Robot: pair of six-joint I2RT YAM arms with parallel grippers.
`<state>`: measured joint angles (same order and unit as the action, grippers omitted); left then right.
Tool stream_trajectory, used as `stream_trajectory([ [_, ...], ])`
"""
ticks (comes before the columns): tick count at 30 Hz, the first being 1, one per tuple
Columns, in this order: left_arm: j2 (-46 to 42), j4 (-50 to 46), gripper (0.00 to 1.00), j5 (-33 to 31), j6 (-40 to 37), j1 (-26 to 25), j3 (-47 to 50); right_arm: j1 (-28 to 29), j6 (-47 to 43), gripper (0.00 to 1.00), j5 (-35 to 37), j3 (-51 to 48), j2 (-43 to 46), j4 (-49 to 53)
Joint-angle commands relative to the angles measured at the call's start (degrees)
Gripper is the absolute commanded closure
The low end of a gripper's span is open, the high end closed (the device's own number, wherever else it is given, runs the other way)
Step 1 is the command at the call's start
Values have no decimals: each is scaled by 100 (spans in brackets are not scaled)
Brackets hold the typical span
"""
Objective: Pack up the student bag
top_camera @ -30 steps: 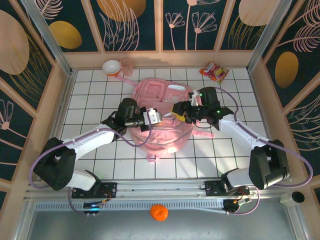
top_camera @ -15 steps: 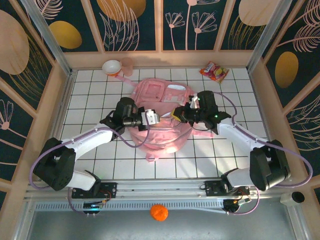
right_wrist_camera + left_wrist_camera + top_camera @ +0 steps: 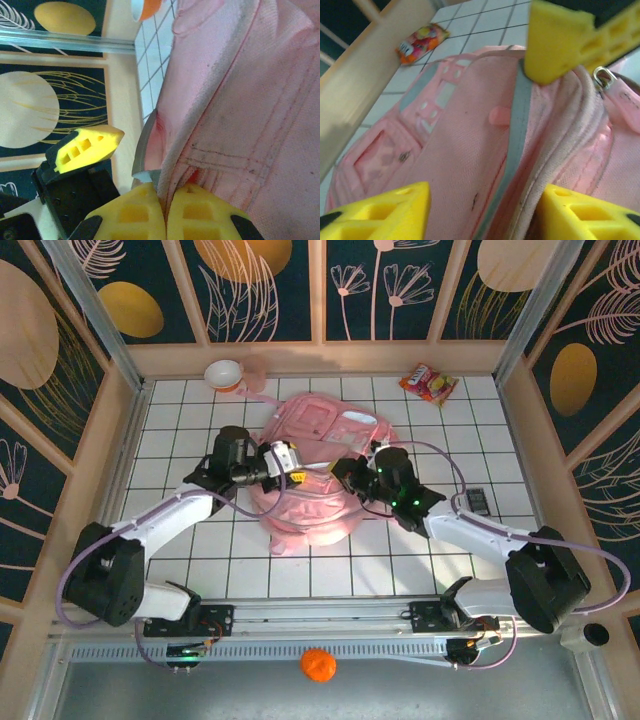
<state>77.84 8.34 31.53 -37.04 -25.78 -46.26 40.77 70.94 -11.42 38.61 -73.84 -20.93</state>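
Right jaws: together, clamped on cloth. The right gripper (image 3: 164,197) has a seamed edge of pink fabric pinched between its yellow pads.
Left jaws: apart. The left gripper (image 3: 480,215) straddles the top of the bag with one yellow finger on each side of my wrist feed. I can't tell from here whether either pad touches the fabric.
Gripper spacing: overhead, the two sit nearly nose to nose over the middle of the bag. In each wrist view I can see the other arm's yellow finger close by.
Student bag (image 3: 310,515): lies on the white tiled table (image 3: 190,530) between the two arms, around mid-table and a little toward the far wall. Its pocketed face is up, and the fabric is bunched where the right pads hold it.
Zip pull (image 3: 602,75): a metal ring on the bag's edge, just beside the right arm's finger.
Snack packet (image 3: 428,383): far right of the table, well apart from the bag.
Bowl (image 3: 224,373): far-left corner — white inside, orange outside.
Small dark object (image 3: 478,501): on the tiles beside the right arm, too small to identify.
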Motion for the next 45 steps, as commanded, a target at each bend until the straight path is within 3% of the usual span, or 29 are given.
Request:
stream_trajectory([
  [1,-840,200,41,-325,1098,28,89,298,124,100,541,259,-118,-1168],
  [6,-2039,-156,38,-1508,1523,-642,843,479,304,100,728,453,-558,-1652],
  [12,-2394,-194,40,-2432,2374,-1295,1381,628,355,100,848,595,-778,-1762],
  [22,-1597,419,44,-2641,2982,-1892,1235,747,281,100,1122,682,-645,-1427],
  [28,-1302,825,49,-3239,3507,-2026,1208,785,294,100,1159,727,-612,-1302],
  [33,-1177,1288,52,-3120,3878,-2039,1229,874,348,100,1212,754,-621,-1218],
  [37,-1063,1334,64,-3338,3961,-2044,1242,913,368,100,1212,773,-614,-1199],
  [42,-930,953,67,-3514,3674,-2037,1176,924,329,100,1195,898,-602,-1045],
  [45,-992,810,81,-3577,3499,-2044,1228,918,257,100,1177,989,-585,-827],
])
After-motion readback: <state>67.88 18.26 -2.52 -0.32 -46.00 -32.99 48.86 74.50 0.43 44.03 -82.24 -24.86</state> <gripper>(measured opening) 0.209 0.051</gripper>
